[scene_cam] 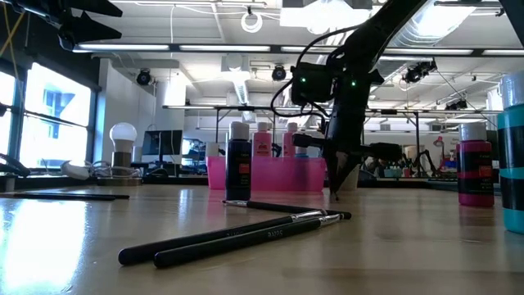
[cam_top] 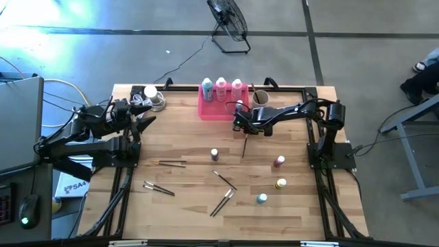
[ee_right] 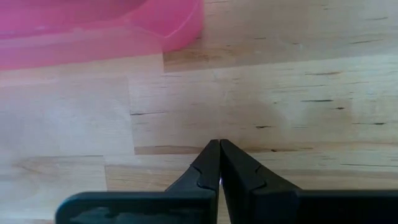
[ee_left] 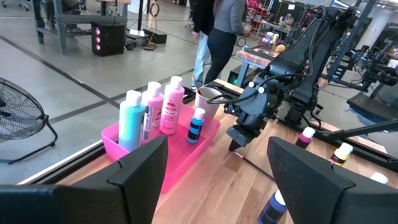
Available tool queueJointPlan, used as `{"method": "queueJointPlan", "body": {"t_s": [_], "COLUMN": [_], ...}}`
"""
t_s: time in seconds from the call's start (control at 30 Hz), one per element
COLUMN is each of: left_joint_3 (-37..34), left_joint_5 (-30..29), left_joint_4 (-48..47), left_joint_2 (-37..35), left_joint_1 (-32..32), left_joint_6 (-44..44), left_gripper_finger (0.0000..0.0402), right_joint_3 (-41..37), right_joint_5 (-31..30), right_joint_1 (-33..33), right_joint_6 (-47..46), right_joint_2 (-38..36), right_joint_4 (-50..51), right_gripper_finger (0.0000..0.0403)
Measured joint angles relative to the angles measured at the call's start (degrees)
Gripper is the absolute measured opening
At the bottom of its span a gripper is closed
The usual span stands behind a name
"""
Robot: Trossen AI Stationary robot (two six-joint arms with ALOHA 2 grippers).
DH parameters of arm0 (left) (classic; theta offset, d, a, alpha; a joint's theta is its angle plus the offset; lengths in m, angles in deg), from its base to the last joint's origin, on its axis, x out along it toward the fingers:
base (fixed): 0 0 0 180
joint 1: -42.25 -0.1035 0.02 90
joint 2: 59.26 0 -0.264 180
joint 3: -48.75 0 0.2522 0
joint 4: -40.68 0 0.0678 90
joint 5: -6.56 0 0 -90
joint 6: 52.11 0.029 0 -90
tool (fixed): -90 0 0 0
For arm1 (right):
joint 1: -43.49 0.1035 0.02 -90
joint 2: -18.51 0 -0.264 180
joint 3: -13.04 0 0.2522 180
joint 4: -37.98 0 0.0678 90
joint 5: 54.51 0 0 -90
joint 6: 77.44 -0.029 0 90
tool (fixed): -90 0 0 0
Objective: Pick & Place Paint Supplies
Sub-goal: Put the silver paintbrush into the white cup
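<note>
Three tall white-capped bottles (cam_top: 221, 86) and a tiny blue bottle (ee_left: 197, 124) stand in the pink tray (cam_top: 212, 112) at the far edge, with the beige cup (cam_top: 260, 98) beside it. My right gripper (cam_top: 243, 127) is shut and points steeply down just in front of the tray, its tips right at the far end of a thin brush (cam_top: 245, 146) lying on the table. Tiny bottles stand loose: dark blue (cam_top: 215, 154), dark red (cam_top: 279, 162), yellow (cam_top: 280, 184), teal (cam_top: 262, 199). Several more brushes (cam_top: 224, 180) lie flat. My left gripper (ee_left: 217, 186) waits open at the table's left, held level. My right gripper's shut fingertips (scene_cam: 334, 193) come from above, close over the table, at the brush's far end (ee_left: 241, 155). The fingers themselves hide that spot in the right wrist view, so I cannot tell whether they touch or hold the brush.
A white bulb with cables (cam_top: 151, 94) sits at the far left corner. Brush pairs lie at the left (cam_top: 158, 188) and the near middle (cam_top: 221, 202). A fan (cam_top: 230, 20) stands beyond the table, and a person (ee_left: 217, 31) stands in the room.
</note>
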Motion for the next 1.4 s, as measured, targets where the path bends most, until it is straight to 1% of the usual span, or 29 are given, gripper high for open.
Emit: {"method": "queueJointPlan", "body": {"t_s": [1.17,1.27,1.4], "left_joint_3": [0.00,0.00,0.00], "left_joint_5": [0.02,0.02,0.02], "left_joint_4": [0.00,0.00,0.00], "left_joint_2": [0.00,0.00,0.00], "left_joint_1": [0.00,-0.01,0.00], "left_joint_6": [0.02,0.00,0.00], "left_gripper_finger": [0.0271,0.0271,0.0271], "right_joint_3": [0.00,0.00,0.00], "right_joint_5": [0.72,0.76,0.82], "right_joint_1": [-0.06,-0.06,-0.06], "right_joint_6": [0.02,0.04,-0.05], "right_joint_2": [0.00,0.00,-0.04], "right_joint_4": [0.04,-0.10,-0.63], "right_gripper_finger": [0.0005,0.0019,0.0057]}}
